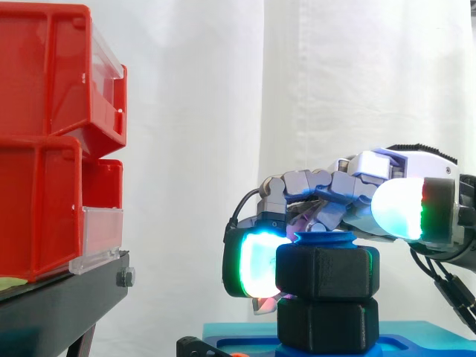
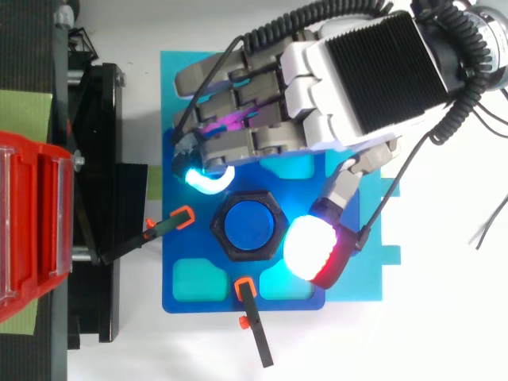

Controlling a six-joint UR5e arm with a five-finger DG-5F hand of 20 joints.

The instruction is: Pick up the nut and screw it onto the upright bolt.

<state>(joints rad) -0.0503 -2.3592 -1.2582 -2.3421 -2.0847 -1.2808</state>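
My hand is curled round the black nut, which sits on the blue bolt between fingertips and thumb. It looks rigid, light and smooth, so I'd grip 2 opposite flats

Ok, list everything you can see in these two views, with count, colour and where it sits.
nut: one, black, on the bolt, upper of two stacked hex pieces
lower hex piece: one, black, under the nut, on the plate
bolt: one, blue, upright at the plate's middle
fixture plate: one, blue, beneath the bolt
clamps: two, black with orange tips, at two of the plate's edges
bins: two, red, stacked at the left
stand: one, black, under the bins
curtain: one, white, behind everything
hand: one, grey and white, at the nut
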